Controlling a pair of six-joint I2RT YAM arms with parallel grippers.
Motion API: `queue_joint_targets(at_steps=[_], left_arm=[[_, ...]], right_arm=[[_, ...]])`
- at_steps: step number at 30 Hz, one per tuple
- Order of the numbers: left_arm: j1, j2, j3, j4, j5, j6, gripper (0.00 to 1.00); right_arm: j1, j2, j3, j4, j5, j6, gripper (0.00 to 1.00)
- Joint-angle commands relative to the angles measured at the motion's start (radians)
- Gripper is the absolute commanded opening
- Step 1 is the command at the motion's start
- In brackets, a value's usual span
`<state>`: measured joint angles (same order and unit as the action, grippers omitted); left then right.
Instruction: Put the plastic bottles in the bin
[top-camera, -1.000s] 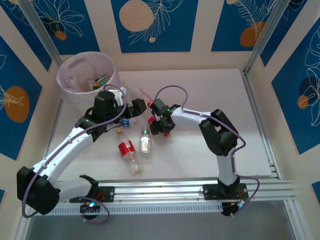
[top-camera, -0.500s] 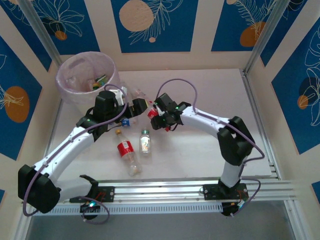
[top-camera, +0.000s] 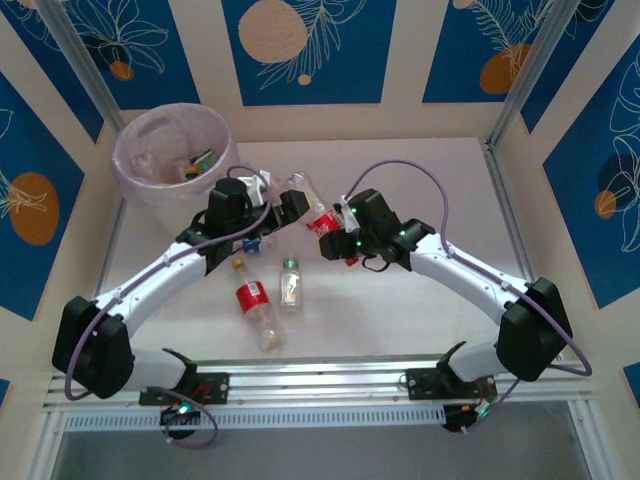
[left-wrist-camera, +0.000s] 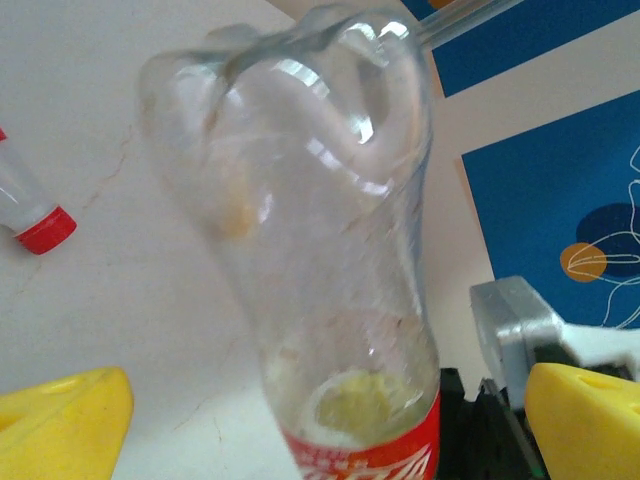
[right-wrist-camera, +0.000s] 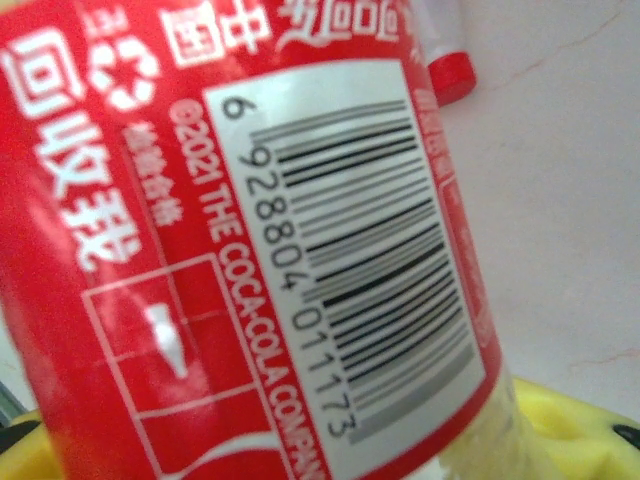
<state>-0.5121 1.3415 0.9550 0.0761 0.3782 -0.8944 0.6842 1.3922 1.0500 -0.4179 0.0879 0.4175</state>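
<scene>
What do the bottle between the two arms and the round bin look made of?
The clear red-labelled bottle: seemingly thin glossy transparent plastic; background shows through, wall dented with highlights. The round pale pink bin: probably translucent plastic; smooth, milky-looking wall.

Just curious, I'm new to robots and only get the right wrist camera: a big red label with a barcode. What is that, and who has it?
Observer: A clear bottle with a red label, gripped at the label by the right gripper.
Visitor: And the other arm?
Observer: The left gripper is open, its fingers either side of the bottle's clear base.
Visitor: Where's the bin?
Observer: The bin is in the far left corner of the table, a few things already inside.
</scene>
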Motion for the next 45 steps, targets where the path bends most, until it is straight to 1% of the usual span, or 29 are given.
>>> queue_joint_targets(at_steps=[1, 5, 10, 13, 21, 23, 26, 33, 34, 35, 38, 41, 45], left_arm=[[-0.012, 0.017, 0.017, 0.070, 0.018, -0.026, 1.00], [-0.014, 0.031, 0.011, 0.094, 0.015, -0.039, 0.92], [-0.014, 0.045, 0.010, 0.101, 0.010, -0.044, 0.89], [-0.014, 0.052, 0.010, 0.102, 0.003, -0.043, 0.84], [-0.014, 0.065, 0.018, 0.100, -0.005, -0.043, 0.60], [-0.014, 0.068, 0.027, 0.093, -0.004, -0.036, 0.57], [-0.014, 0.074, 0.052, 0.075, -0.005, -0.016, 0.55], [-0.003, 0.143, 0.134, 0.074, 0.031, 0.003, 0.49], [-0.002, 0.155, 0.149, 0.070, 0.033, 0.009, 0.48], [0.000, 0.162, 0.164, 0.065, 0.033, 0.016, 0.48], [0.004, 0.177, 0.224, 0.012, 0.020, 0.059, 0.45], [0.006, 0.185, 0.321, -0.105, -0.011, 0.156, 0.42], [0.018, 0.203, 0.499, -0.281, -0.058, 0.322, 0.35]], right_arm=[[0.019, -0.039, -0.038, 0.042, -0.045, 0.026, 0.47], [0.024, -0.052, -0.053, 0.057, -0.052, 0.035, 0.47], [0.034, -0.062, -0.059, 0.077, -0.077, 0.032, 0.47], [0.034, -0.059, -0.057, 0.079, -0.088, 0.031, 0.47], [0.032, -0.053, -0.062, 0.071, -0.100, 0.030, 0.49], [0.031, -0.059, -0.060, 0.066, -0.102, 0.032, 0.53], [0.015, -0.070, -0.045, 0.034, -0.126, 0.037, 0.62], [-0.026, -0.122, -0.009, -0.087, -0.118, 0.000, 0.91], [-0.036, -0.135, -0.004, -0.104, -0.111, -0.002, 0.92], [-0.047, -0.149, -0.004, -0.113, -0.111, -0.005, 1.00], [-0.099, -0.210, -0.012, -0.126, -0.134, -0.002, 0.99], [-0.166, -0.282, -0.025, -0.133, -0.157, 0.009, 0.99], [-0.248, -0.338, -0.026, -0.206, -0.077, 0.048, 0.99]])
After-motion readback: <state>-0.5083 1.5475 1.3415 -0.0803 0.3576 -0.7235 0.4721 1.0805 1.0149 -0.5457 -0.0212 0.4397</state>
